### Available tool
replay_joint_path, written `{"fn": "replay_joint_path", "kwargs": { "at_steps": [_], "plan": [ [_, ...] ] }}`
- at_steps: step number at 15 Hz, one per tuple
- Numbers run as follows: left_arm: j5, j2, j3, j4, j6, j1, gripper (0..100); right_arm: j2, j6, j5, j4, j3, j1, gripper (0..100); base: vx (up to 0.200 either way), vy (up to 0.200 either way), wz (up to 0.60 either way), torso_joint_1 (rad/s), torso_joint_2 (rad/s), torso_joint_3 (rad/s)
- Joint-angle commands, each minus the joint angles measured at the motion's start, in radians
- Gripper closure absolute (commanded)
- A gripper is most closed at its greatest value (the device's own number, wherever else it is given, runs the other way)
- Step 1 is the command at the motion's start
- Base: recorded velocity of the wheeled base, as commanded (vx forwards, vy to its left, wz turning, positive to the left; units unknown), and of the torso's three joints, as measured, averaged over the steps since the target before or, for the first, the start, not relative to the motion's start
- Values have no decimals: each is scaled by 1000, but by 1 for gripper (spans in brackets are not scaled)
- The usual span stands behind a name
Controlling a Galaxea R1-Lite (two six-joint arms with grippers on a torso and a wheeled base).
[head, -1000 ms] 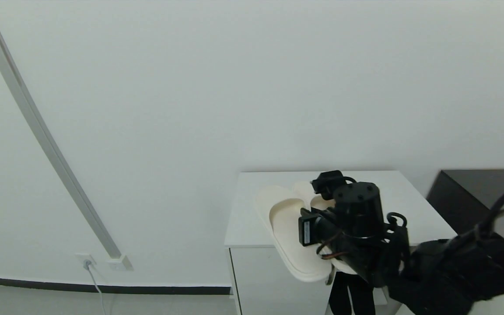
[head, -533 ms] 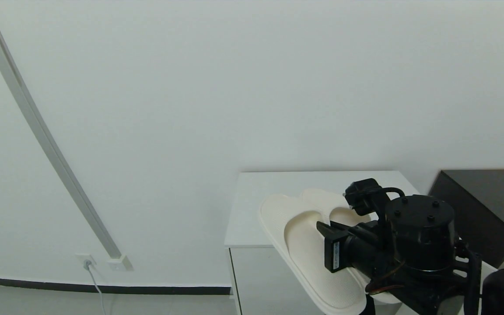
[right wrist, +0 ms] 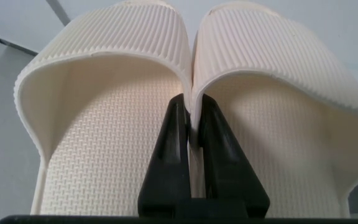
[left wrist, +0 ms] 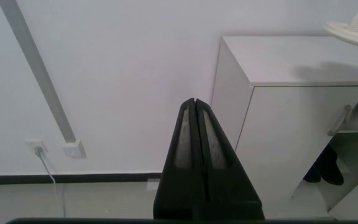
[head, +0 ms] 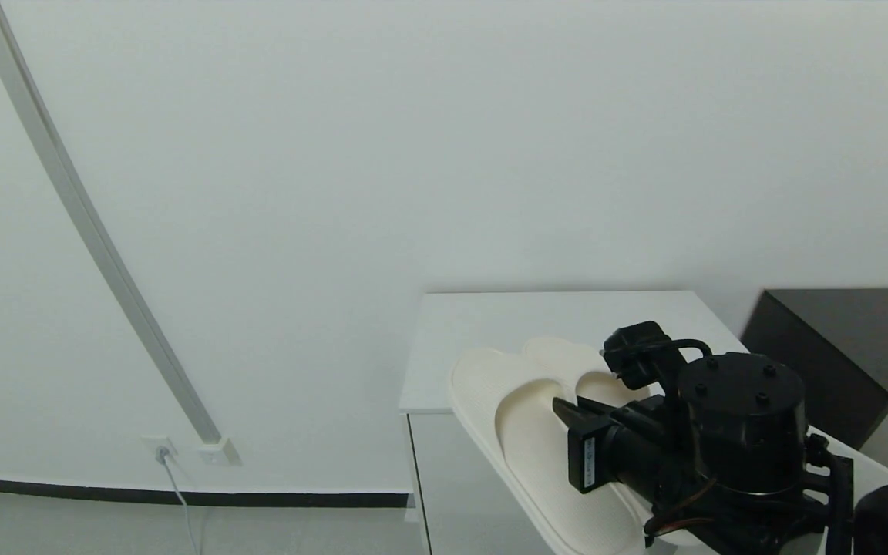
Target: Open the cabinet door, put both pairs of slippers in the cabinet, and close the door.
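Note:
A pair of cream slippers (head: 525,420) hangs side by side over the front edge of the white cabinet (head: 490,324). My right gripper (right wrist: 191,111) is shut on the slippers (right wrist: 104,143), pinching the two inner edges together. In the left wrist view the cabinet (left wrist: 278,56) has its door (left wrist: 291,143) swung open, handle (left wrist: 340,121) at its edge, and a dark pair of shoes (left wrist: 325,171) shows inside. My left gripper (left wrist: 194,107) is shut on nothing, out in front of the cabinet's left side at about door height.
A dark box-like unit (head: 837,339) stands right of the cabinet. A grey wall conduit (head: 89,231) runs down to an outlet (head: 157,447) with a cable. The floor left of the cabinet is bare.
Over the last second my right arm carried the slippers right and lower in the picture, then held. The whole head picture has shifted slightly since half a second ago.

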Motion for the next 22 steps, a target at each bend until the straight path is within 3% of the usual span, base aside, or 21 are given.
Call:
{"fn": "replay_joint_path", "kwargs": {
  "at_steps": [1,5,19,22],
  "plan": [
    [0,1,0,0,0,0,100,6,0,-1,-7,6,0,100,-200,0,0,-7,-12,2],
    [0,1,0,0,0,0,100,17,-2,-1,-22,16,0,100,-200,0,0,0,-1,4],
    [0,1,0,0,0,0,100,24,0,-2,-22,20,-2,100,0,0,0,0,0,0],
    [0,1,0,0,-3,0,100,23,-2,-2,-44,30,-3,100,0,-200,0,-2,2,1]
  ]
}}
